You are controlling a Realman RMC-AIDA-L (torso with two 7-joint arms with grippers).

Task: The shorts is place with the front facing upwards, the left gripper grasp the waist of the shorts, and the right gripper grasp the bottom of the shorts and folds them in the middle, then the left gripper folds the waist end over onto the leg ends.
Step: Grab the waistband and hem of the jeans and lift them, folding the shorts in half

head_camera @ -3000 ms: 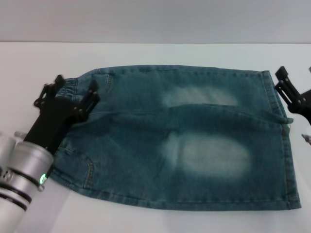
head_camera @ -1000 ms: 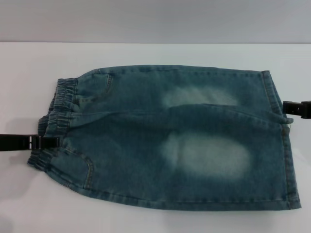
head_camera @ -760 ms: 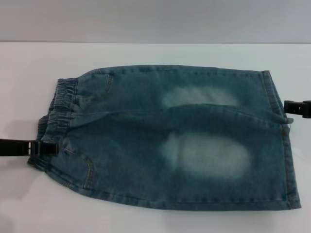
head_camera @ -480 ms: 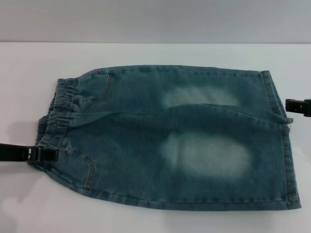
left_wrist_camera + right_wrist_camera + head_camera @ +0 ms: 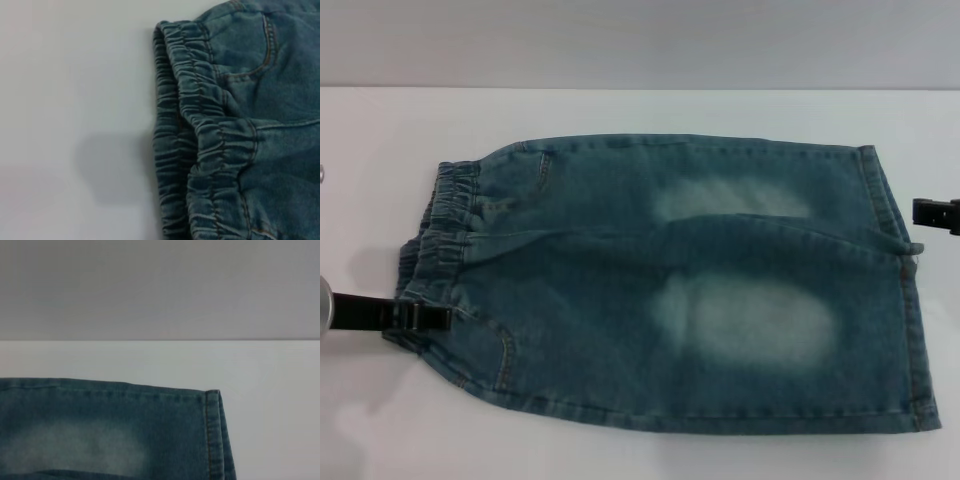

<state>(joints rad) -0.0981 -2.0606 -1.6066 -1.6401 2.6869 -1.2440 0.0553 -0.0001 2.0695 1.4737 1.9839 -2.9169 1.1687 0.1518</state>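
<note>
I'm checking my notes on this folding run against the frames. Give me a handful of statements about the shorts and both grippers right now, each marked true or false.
1. The shorts lie spread flat on the white table. True.
2. The elastic waistband is at the robot's right. False: it is at the robot's left; the leg hems are at the right.
3. The left gripper is at the waistband's near corner. True.
4. The right gripper is over the middle of the shorts. False: it is at the right edge of the head view, beside the hems.
5. The shorts are red. False: blue denim with faded patches.
</note>
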